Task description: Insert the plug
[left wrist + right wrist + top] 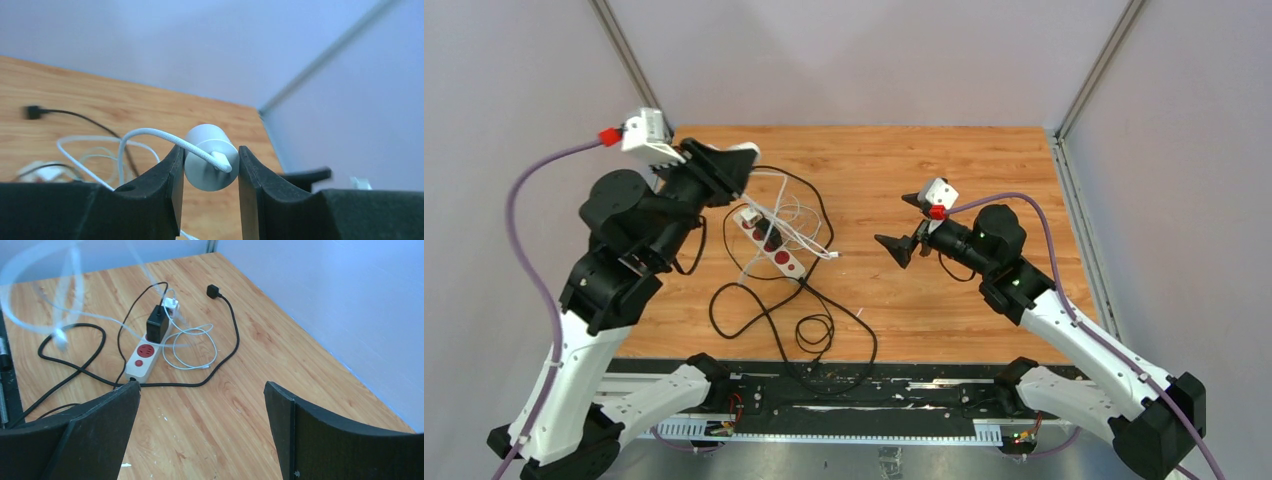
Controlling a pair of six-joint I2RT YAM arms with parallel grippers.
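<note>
The right end effector (202,390) has its fingers (100,425) spread wide above the worktop (280,355). Beyond, a white power strip (142,359) carries a black adapter (157,326); a blurred white loop (35,270), perhaps cable, hangs upper left.

Left gripper (210,148) clamped, right gripper (201,385) spread wide.

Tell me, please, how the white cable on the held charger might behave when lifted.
Probably floppy: the white cable droops in loose loops from the charger clamped in the left gripper. It looks light, yet may snag the black cord.
</note>
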